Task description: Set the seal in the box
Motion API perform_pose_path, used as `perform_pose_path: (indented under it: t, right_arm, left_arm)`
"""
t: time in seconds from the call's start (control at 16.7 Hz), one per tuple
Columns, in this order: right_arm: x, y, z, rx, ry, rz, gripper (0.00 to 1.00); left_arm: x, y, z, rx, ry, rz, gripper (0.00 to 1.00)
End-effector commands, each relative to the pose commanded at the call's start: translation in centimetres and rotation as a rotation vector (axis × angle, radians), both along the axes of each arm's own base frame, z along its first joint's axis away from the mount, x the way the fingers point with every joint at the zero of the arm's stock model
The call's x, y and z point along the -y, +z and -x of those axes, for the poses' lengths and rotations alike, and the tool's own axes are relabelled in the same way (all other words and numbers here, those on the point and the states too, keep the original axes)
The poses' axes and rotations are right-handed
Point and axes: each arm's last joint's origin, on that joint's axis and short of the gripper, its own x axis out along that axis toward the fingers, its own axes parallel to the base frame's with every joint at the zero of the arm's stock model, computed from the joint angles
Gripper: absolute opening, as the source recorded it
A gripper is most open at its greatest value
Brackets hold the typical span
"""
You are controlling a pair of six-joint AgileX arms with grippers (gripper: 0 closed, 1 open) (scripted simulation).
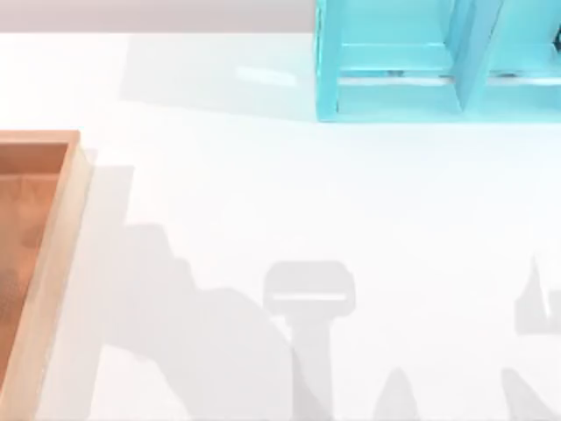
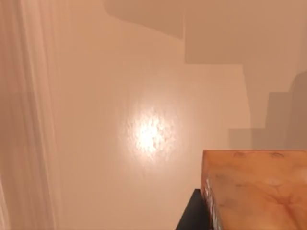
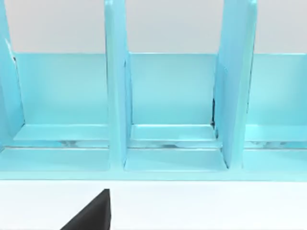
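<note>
The seal (image 2: 254,191), a mottled orange-brown block, hangs close to the left wrist camera above the wooden floor of the box (image 2: 96,86). My left gripper (image 2: 249,218) is shut on it, and one dark finger (image 2: 193,215) presses its side. In the top view the box (image 1: 61,237) lies at the table's left edge, with a pale raised rim and an orange-brown floor. My right gripper (image 3: 93,215) shows as a dark tip low over the white table, facing the turquoise shelf.
A turquoise shelf (image 1: 421,61) with upright dividers (image 3: 115,96) stands at the back right of the table. Arm shadows fall across the white tabletop (image 1: 307,210) toward the front.
</note>
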Motion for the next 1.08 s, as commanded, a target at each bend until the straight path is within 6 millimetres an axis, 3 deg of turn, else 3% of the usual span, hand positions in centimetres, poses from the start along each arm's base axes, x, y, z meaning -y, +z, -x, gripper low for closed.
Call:
perform_pose_path:
  t: [0.78, 1.08]
  right_arm:
    - [0.00, 0.00, 0.00, 0.000, 0.000, 0.000, 1.00]
    - [0.00, 0.00, 0.00, 0.000, 0.000, 0.000, 1.00]
  left_arm:
    - [0.00, 0.00, 0.00, 0.000, 0.000, 0.000, 0.98]
    - [0.00, 0.00, 0.00, 0.000, 0.000, 0.000, 1.00]
